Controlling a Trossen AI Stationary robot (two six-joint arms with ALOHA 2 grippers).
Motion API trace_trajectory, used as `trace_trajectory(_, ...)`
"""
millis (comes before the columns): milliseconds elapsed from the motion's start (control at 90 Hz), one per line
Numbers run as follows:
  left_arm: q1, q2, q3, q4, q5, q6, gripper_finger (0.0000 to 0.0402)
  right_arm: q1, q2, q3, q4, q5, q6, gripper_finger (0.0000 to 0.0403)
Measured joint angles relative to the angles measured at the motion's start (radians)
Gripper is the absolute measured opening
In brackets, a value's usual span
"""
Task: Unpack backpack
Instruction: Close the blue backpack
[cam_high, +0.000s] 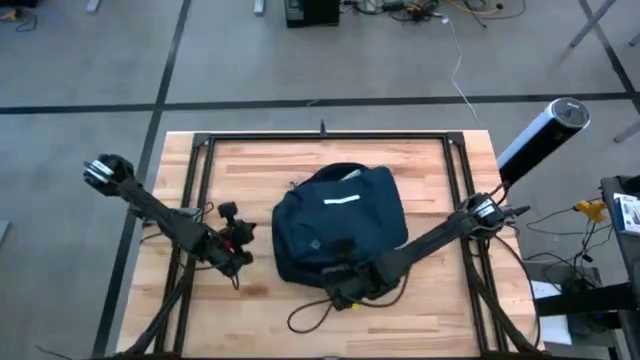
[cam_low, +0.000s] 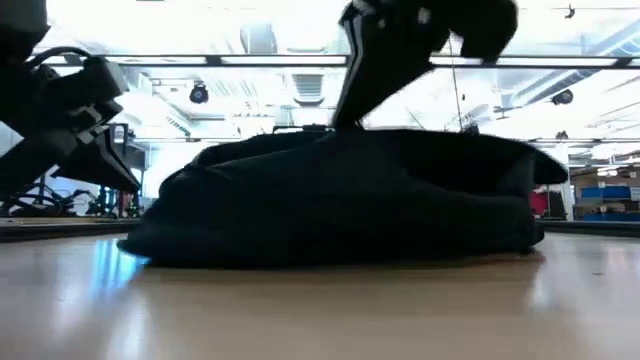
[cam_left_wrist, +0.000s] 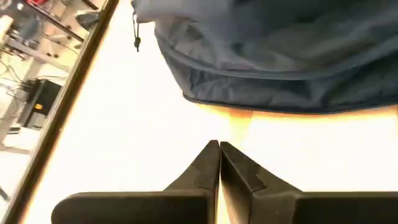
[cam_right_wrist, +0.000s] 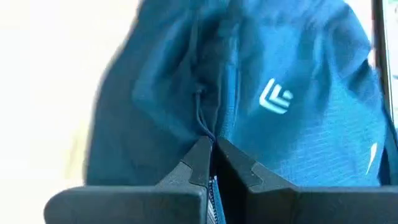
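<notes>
We see the backpack (cam_high: 338, 225), a large dark navy bag of soft fabric with a rounded, floppy shape and a short white stripe on top, lying flat in the middle of the light wooden table (cam_high: 420, 330). It looks partly open at its far end; nothing has come out of it yet.

The right gripper (cam_right_wrist: 211, 149) sits at the bag's near edge, low on the fabric. In the right wrist view its two dark fingers are pressed together with a thin dark cord or zipper pull (cam_right_wrist: 202, 118) running right into the seam between them, so we judge it is clamped on that pull, though the contact itself is too small to be sure of. A pale logo (cam_right_wrist: 275, 97) shows on the fabric just beyond.

The left gripper (cam_left_wrist: 219, 152) waits beside the bag on the table, fingers together and empty, apart from the fabric.

We take the step in hand to be opening the zipper. To do it well, we should draw the pull along the line of the zip rather than upward, since this limp bag will lift and slide instead of opening. We would bring the left gripper in to pin the fabric near the zip, giving the right one something to pull against, and keep clear of the right arm's own black cable loop (cam_high: 315, 312) lying by the near edge.
</notes>
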Motion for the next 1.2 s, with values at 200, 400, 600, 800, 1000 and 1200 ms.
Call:
trace_trajectory(200,-0.054,-0.1,0.011,0.399,0.118,0.351,0.0,-0.038,0.001,-0.028,0.217,-0.036,-0.16,0.0)
trace_trajectory(400,-0.058,-0.061,0.007,0.807,0.383,0.601,0.0014,-0.069,0.002,-0.028,0.272,-0.1,-0.214,0.0)
trace_trajectory(600,-0.002,0.085,0.003,0.862,0.365,0.548,0.0056,-0.057,0.001,-0.028,0.313,-0.141,-0.244,0.0)
trace_trajectory(800,0.029,0.203,0.022,0.965,0.373,0.604,0.0101,-0.055,0.0,-0.028,0.326,-0.143,-0.254,0.0)
trace_trajectory(1000,0.033,0.24,0.039,0.972,0.422,0.629,0.0135,-0.055,-0.001,-0.028,0.333,-0.144,-0.259,0.0)
trace_trajectory(1200,0.072,0.279,0.039,1.016,0.37,0.634,0.0169,-0.056,-0.001,-0.028,0.335,-0.169,-0.253,0.0)
